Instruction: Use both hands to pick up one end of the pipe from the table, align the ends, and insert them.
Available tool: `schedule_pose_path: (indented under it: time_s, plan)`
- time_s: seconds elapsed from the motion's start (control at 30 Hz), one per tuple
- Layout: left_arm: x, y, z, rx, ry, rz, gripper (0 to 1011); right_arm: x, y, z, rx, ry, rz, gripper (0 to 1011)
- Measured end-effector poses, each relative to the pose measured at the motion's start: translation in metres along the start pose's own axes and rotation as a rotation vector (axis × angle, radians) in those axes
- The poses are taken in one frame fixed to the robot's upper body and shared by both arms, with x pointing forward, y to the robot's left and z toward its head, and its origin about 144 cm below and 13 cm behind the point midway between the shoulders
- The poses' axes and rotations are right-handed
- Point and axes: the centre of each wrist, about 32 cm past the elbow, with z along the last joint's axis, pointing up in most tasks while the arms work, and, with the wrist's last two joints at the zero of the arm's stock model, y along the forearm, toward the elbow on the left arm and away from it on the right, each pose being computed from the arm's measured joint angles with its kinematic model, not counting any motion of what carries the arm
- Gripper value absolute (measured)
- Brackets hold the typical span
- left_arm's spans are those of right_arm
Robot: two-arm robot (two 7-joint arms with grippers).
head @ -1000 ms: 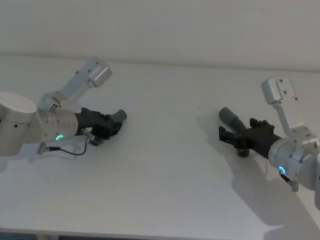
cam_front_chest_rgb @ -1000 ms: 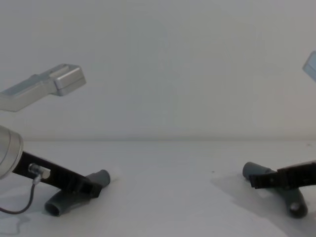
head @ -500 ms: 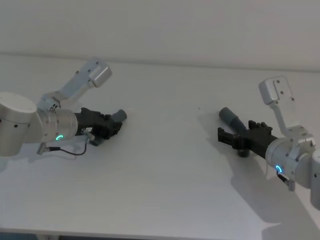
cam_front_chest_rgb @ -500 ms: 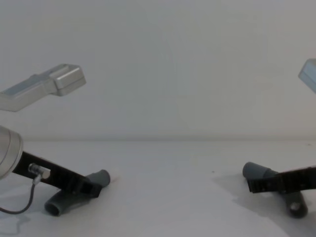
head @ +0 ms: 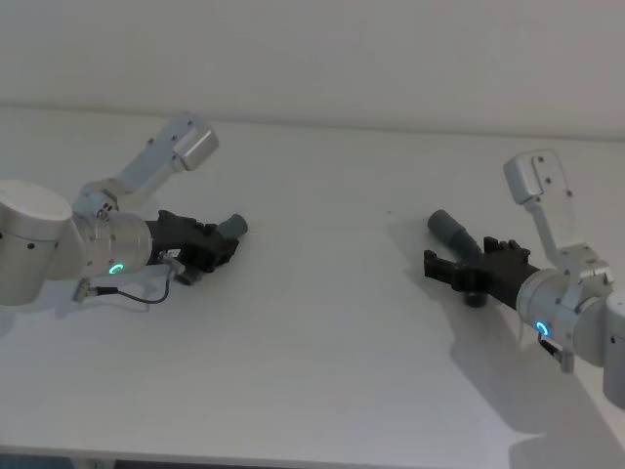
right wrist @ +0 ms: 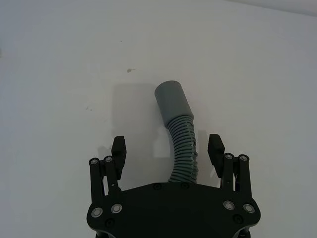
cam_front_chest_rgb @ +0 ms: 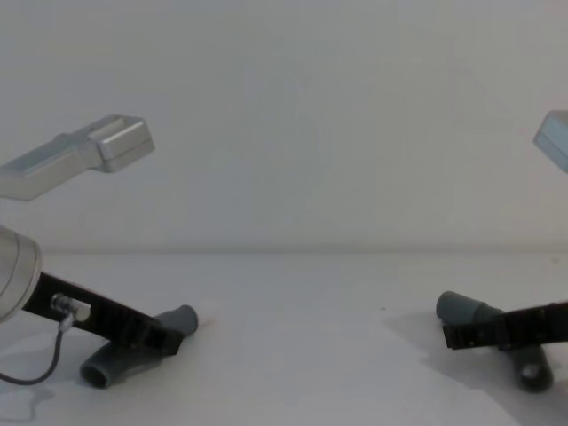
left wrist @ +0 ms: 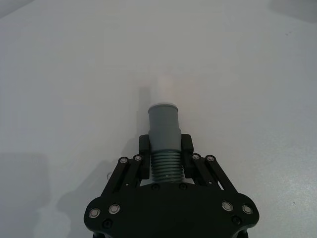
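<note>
Left gripper [left wrist: 164, 148]: clamped on ribbed neck of spigot piece [left wrist: 164, 126] at left of table [head: 322, 322], grey tip [left wrist: 165, 89] kept clear for mating; right gripper [right wrist: 167, 146]: fingers [right wrist: 119, 148] apart, straddling socket piece [right wrist: 182, 148] lying well apart at right, apparently poised to close behind its cuff [right wrist: 172, 101].

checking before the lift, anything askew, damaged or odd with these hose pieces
Nothing stands out. The dark-grey corrugated hose piece with the grey spigot sits straight in the shut left pincer; the other dark-grey corrugated piece with the grey socket cuff lies whole on the white table between the fingers of the open right pincer.
</note>
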Motion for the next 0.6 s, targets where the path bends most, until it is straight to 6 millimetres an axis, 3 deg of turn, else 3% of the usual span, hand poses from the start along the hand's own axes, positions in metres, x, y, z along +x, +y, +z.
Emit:
schedule_pose_path:
  time_s: [0.43,0.6]
  plan:
    - [0.0,0.0,0.0,0.0,0.0,0.0,354,-0.0023,0.0016,-0.0003,0.003,0.019,-0.007,1004]
    - [0.0,0.0,0.0,0.0,0.0,0.0,354,-0.0029,0.002,-0.0003,0.004,0.024,-0.01,928]
